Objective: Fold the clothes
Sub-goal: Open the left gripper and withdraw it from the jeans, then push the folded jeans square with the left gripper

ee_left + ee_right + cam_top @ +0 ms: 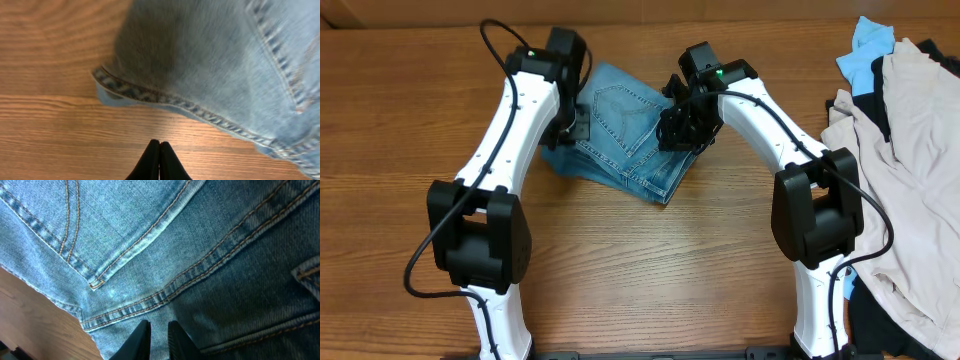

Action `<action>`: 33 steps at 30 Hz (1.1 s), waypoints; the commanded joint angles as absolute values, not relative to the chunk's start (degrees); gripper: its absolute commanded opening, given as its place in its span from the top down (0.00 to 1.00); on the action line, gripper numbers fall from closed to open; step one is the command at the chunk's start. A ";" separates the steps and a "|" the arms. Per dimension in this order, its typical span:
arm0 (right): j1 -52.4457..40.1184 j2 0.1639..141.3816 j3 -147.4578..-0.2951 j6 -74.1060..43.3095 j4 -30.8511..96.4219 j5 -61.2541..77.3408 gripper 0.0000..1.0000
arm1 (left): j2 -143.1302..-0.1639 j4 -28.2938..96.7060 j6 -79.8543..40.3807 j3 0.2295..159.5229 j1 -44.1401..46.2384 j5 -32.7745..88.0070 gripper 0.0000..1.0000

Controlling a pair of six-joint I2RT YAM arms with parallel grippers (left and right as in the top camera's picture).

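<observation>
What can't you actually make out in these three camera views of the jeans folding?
- Overhead: the jeans' right edge, hidden behind the right arm.
- Overhead: the beige garments, cut off by the frame's right edge.
- Left wrist: the fine detail of the jeans' stitching, blurred.
- Right wrist: whether the right jaws pinch any denim; only their tips show at the bottom edge.
</observation>
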State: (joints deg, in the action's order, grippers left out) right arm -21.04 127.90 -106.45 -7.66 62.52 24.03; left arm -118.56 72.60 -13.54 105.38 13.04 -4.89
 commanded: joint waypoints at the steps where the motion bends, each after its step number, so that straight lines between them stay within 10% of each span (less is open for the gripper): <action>1: -21.23 128.07 -107.11 -7.27 62.00 24.51 0.84 | -119.15 70.78 -16.38 101.10 13.17 -6.28 0.96; 17: -21.15 128.07 -107.11 -7.27 62.54 24.47 0.84 | -119.24 39.03 -28.71 84.58 6.61 -19.44 0.96; 33: -21.15 128.07 -107.11 -7.27 62.92 22.96 0.84 | -108.81 39.09 -19.40 87.99 -4.32 2.48 0.96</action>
